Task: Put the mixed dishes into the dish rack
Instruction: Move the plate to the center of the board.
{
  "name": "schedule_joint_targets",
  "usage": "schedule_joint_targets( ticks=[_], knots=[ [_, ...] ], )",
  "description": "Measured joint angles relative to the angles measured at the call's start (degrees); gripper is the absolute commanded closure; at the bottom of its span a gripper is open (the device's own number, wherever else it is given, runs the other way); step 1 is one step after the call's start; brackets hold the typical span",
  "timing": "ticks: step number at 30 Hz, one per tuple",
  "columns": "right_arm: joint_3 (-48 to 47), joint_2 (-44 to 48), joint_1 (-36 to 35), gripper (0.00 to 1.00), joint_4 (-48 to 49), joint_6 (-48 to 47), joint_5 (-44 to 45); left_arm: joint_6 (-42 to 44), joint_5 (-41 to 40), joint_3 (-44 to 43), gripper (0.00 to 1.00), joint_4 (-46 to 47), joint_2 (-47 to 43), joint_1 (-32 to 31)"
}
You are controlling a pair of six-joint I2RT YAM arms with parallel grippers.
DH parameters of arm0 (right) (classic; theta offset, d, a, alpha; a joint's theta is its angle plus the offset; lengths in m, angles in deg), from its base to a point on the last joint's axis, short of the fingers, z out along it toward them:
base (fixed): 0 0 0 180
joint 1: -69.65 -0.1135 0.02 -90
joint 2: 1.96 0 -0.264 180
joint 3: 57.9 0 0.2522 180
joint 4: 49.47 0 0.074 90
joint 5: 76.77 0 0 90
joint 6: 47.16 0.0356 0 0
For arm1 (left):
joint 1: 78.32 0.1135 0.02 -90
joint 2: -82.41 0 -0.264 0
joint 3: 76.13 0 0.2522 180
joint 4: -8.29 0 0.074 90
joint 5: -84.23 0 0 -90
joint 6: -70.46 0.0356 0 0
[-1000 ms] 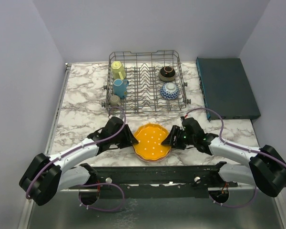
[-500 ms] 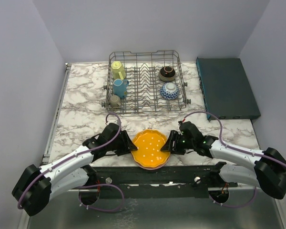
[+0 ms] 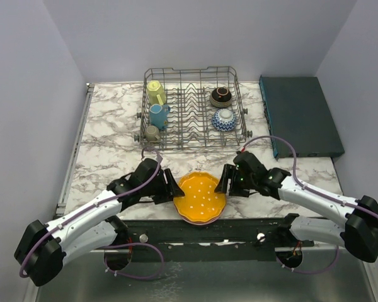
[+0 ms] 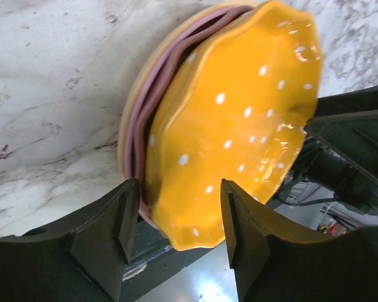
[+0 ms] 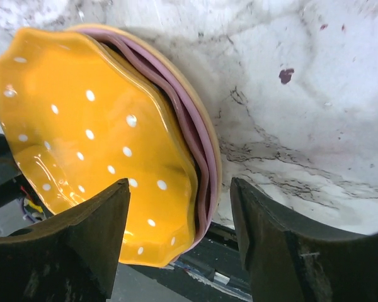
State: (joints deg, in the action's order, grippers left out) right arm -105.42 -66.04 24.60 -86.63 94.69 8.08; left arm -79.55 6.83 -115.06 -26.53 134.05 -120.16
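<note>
**Loaded, in the dish rack (image 3: 192, 141) (grey wire, far centre of the tabletop (image 3: 107, 126))**
- Left column, far to near: yellow mug (image 3: 155, 92), blue mug (image 3: 157, 115), grey-olive mug (image 3: 152, 133).
- Right side: dark brown bowl (image 3: 221, 96) is sitting far, with the blue-white bowl (image 3: 223, 119) just near of it.

**Not yet loaded**
- A plate stack is lying at the near edge of the tabletop, between the two arms.
- The orange plate (image 3: 201, 194) (white-dotted, scalloped) is resting on top and appears tilted off the pink plate (image 5: 192, 126) beneath it.
- A paler rim (image 4: 127, 119) is showing under the pink one (possibly a third plate).
- By this count the task is roughly past halfway, with the plates outstanding.

**Grippers**
- The left gripper (image 3: 172, 192) is standing at the stack's left edge, jaws spread wide and framing the orange rim.
- The right gripper (image 3: 223, 184) is mirroring it at the right edge, jaws likewise apart around the stacked rims.
- Neither is clamping anything (whether a fingertip is grazing a rim cannot be told).
</note>
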Motion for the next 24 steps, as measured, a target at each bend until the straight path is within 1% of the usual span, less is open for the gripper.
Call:
schedule_joint_targets(
  ticks=[9,16,24],
  knots=[
    [-11.6,0.0,0.0,0.26,-8.3,-5.5,11.0,3.8,-3.9,-8.7,0.39,-5.9,1.1,-0.2],
    [-22.3,-2.4,0.0,0.26,-13.6,-11.4,20.1,6.8,-5.6,-16.8,0.37,-6.1,6.7,-0.2],
    [-29.8,-4.5,0.0,0.25,-17.3,-17.4,28.2,10.7,-8.0,-23.2,0.32,-6.3,12.9,0.5]
  ],
)
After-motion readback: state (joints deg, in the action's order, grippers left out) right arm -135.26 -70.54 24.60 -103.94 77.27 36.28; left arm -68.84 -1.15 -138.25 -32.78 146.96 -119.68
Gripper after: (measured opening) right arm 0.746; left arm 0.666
